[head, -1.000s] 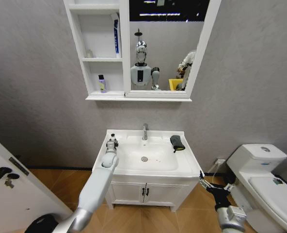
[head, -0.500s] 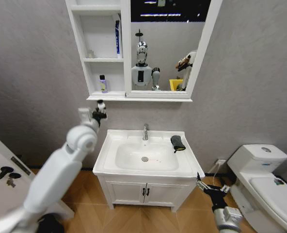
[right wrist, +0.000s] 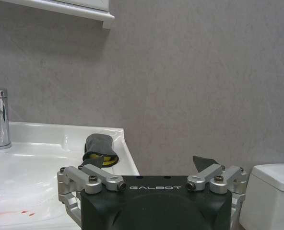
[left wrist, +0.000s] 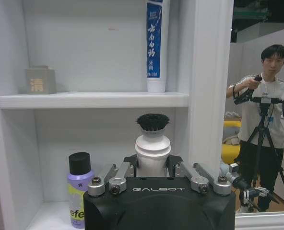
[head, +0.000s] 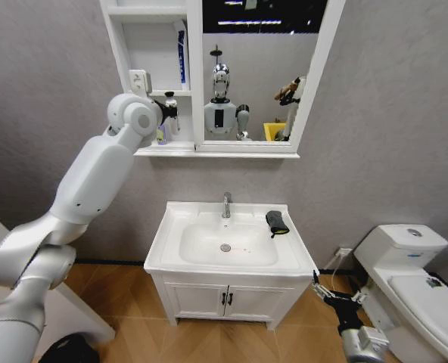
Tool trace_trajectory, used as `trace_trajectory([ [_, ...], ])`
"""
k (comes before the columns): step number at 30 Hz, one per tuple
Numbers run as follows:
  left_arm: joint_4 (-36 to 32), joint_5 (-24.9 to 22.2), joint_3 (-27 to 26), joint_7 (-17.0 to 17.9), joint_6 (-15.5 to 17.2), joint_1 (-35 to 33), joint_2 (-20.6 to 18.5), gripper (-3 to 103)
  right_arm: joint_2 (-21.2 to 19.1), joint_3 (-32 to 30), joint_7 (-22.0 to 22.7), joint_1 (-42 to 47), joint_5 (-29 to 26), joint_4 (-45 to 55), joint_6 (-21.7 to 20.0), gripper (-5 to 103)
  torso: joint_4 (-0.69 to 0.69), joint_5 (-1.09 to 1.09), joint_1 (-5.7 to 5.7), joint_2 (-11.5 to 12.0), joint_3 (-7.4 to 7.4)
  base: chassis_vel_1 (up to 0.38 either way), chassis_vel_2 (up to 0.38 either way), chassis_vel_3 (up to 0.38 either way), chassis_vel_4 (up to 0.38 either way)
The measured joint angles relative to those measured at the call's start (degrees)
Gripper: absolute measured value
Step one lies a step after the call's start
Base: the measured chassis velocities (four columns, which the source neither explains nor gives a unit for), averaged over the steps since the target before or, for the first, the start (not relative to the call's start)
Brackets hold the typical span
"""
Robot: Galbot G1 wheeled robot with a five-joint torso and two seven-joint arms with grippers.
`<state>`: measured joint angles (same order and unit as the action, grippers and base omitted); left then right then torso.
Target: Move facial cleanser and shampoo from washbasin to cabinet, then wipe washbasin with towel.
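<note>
My left gripper (head: pixel 170 113) is raised in front of the cabinet (head: pixel 144 151), level with its lower compartment. It is shut on a white bottle (left wrist: pixel 152 146) with a black bristly top, held upright. Whether this bottle is the facial cleanser or the shampoo I cannot tell. A small purple bottle (left wrist: pixel 79 191) with a black cap stands on the cabinet's bottom shelf beside it. The washbasin (head: pixel 171 214) below holds the dark towel (head: pixel 277 221) on its right rim, which the right wrist view has as the towel (right wrist: pixel 100 149). My right gripper (head: pixel 337 293) hangs open, low beside the vanity's right corner.
A blue-and-white tube (left wrist: pixel 154 45) and a small grey box (left wrist: pixel 38 80) stand on the shelf above. The mirror (head: pixel 258 68) is to the right of the shelves. The chrome tap (head: pixel 226 204) rises at the basin's back. A white toilet (head: pixel 417 280) stands at the right.
My left arm has lifted the white bottle from the washbasin's left rim up to the cabinet's lower compartment. The right gripper has hardly moved.
</note>
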<state>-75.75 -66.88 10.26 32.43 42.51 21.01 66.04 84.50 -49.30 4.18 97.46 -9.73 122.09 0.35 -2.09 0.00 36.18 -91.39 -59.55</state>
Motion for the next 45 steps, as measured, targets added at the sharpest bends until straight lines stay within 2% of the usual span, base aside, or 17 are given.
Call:
trace_trajectory([
  [5, 11.3, 6.3, 0.7, -6.4, -0.4, 3.9, 4.9, 32, -0.1, -0.1, 0.1, 0.1, 0.0, 0.2, 0.1, 100, -0.01, 0.01, 0.01, 0.0, 0.0, 0.0, 0.0, 0.0, 0.0],
  [10, 19.5, 10.6, 0.8, -10.0, -1.0, 6.4, 8.3, 32, -0.4, -0.3, 0.3, 0.4, -0.1, 0.2, 0.7, 100, 0.0, 0.01, 0.0, 0.0, 0.0, 0.0, 0.0, 0.0, 0.0],
  [16, 23.6, 12.6, 0.9, -11.8, -1.0, 6.9, 9.8, 32, -0.6, -0.5, 1.1, 0.1, -0.7, 0.2, 0.9, 100, -0.02, 0.0, 0.0, 0.0, 0.0, 0.0, 0.0, 0.0, 0.0],
  [23, 31.8, 18.8, -1.0, -14.2, -2.9, 7.0, 13.7, 32, -0.8, -0.5, 1.2, -0.1, -0.8, 0.3, 0.9, 100, 0.0, 0.0, 0.0, 0.0, 0.0, 0.0, 0.0, 0.0, 0.0],
  [26, 33.4, 21.2, -2.1, -14.6, -3.5, 7.0, 14.5, 29, -0.8, -0.6, 1.4, -0.1, -1.0, 0.3, 0.9, 100, 0.0, 0.01, 0.0, 0.0, 0.01, 0.0, 0.0, 0.0, 0.0],
  [27, 33.6, 21.8, -2.3, -14.6, -3.6, 7.0, 14.5, 33, -0.7, -0.7, 1.6, 0.0, -1.0, 0.3, 1.0, 100, 0.0, 0.01, 0.0, 0.0, 0.01, 0.0, 0.0, 0.0, 0.0],
  [29, 33.5, 22.0, -2.5, -14.6, -3.6, 6.8, 14.4, 33, -0.7, -0.8, 1.6, 0.1, -1.0, 0.3, 1.0, 100, 0.0, 0.01, -0.01, 0.0, 0.01, 0.0, 0.0, 0.0, 0.0],
  [30, 33.4, 22.2, -2.5, -14.6, -3.6, 6.7, 14.2, 39, -0.6, -0.9, 1.6, 0.1, -1.0, 0.3, 1.1, 100, -0.01, 0.0, -0.01, 0.0, 0.01, 0.0, 0.0, 0.0, 0.0],
  [31, 33.4, 22.2, -2.5, -14.6, -3.6, 6.7, 14.2, 39, -0.6, -0.9, 1.6, 0.1, -1.0, 0.3, 1.1, 100, -0.01, 0.0, -0.01, 0.0, 0.01, 0.0, 0.0, 0.0, 0.0],
  [34, 33.3, 22.4, -3.0, -14.5, -3.7, 6.7, 13.8, 56, -0.4, -0.9, 1.7, 0.2, -0.9, 0.3, 1.2, 100, -0.02, 0.0, -0.01, 0.0, 0.01, 0.0, 0.0, 0.0, 0.0],
  [35, 33.3, 22.4, -3.0, -14.5, -3.7, 6.7, 13.8, 56, -0.4, -0.9, 1.7, 0.2, -0.9, 0.3, 1.2, 100, -0.02, 0.0, -0.01, 0.0, 0.01, 0.0, 0.0, 0.0, 0.0],
  [37, 33.0, 22.3, -3.3, -14.5, -3.7, 6.7, 13.6, 67, -0.1, -0.6, 1.7, 0.2, -0.7, 0.3, 1.2, 100, -0.01, -0.01, -0.01, 0.0, 0.01, 0.0, 0.0, 0.0, 0.0],
  [38, 33.0, 22.3, -3.3, -14.5, -3.7, 6.7, 13.6, 67, -0.1, -0.6, 1.7, 0.2, -0.7, 0.3, 1.2, 100, -0.01, -0.01, -0.01, 0.0, 0.01, 0.0, 0.0, 0.0, 0.0],
  [40, 32.3, 22.1, -3.8, -14.7, -4.2, 6.7, 13.4, 78, 0.1, -0.4, 1.7, 0.3, -0.3, 0.5, 1.3, 100, -0.01, 0.0, -0.01, 0.0, 0.01, 0.0, 0.0, 0.0, 0.0],
  [41, 32.3, 22.1, -3.8, -14.7, -4.2, 6.7, 13.4, 78, 0.1, -0.4, 1.7, 0.3, -0.3, 0.5, 1.3, 100, -0.01, 0.0, -0.01, 0.0, 0.01, 0.0, 0.0, 0.0, 0.0],
  [44, 30.6, 21.7, -4.5, -15.2, -4.7, 6.0, 12.8, 93, 0.2, -0.5, 1.7, 0.5, -0.1, 0.7, 1.3, 100, 0.0, 0.0, -0.01, 0.0, 0.01, 0.0, 0.0, 0.0, 0.0],
  [45, 30.6, 21.7, -4.5, -15.2, -4.7, 6.0, 12.8, 93, 0.2, -0.5, 1.7, 0.5, -0.1, 0.7, 1.3, 100, 0.0, 0.0, -0.01, 0.0, 0.01, 0.0, 0.0, 0.0, 0.0],
])
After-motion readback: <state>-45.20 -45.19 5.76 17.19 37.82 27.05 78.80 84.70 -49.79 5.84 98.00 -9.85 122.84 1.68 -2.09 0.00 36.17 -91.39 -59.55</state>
